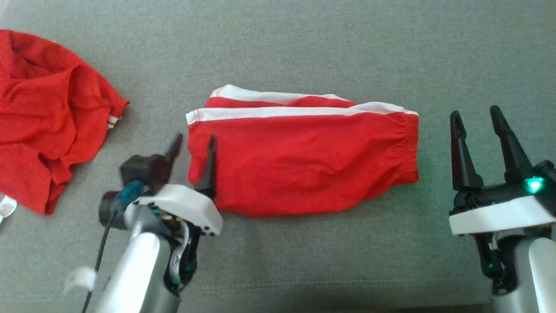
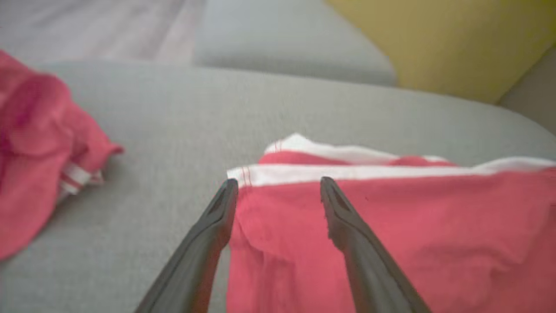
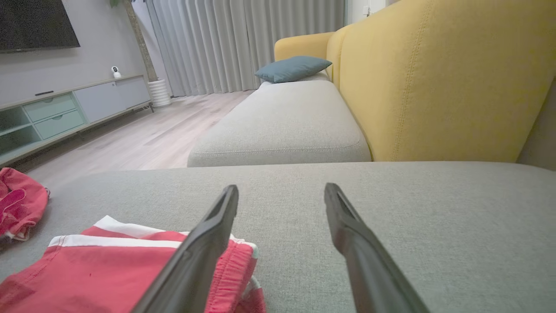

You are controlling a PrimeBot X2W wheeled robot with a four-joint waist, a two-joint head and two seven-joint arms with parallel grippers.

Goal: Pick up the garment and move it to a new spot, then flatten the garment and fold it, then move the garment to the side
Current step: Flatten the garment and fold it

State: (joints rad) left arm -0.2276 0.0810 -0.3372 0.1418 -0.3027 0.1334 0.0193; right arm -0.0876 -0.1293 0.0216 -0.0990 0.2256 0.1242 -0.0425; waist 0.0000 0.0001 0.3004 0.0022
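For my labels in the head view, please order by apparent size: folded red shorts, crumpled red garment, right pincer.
1-2. folded red shorts and crumpled red garment: about alike; the frame cuts the garment.
3. right pincer, though nearer the camera.

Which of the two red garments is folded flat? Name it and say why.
The red shorts with white stripes, at the tips of the left gripper: smooth and rectangular. The other red garment, far left, lies crumpled in a heap.

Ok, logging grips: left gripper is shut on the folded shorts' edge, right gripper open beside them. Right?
No: the left gripper is open, fingers astride the folded shorts' edge, per the left wrist view. Right gripper open beside them.
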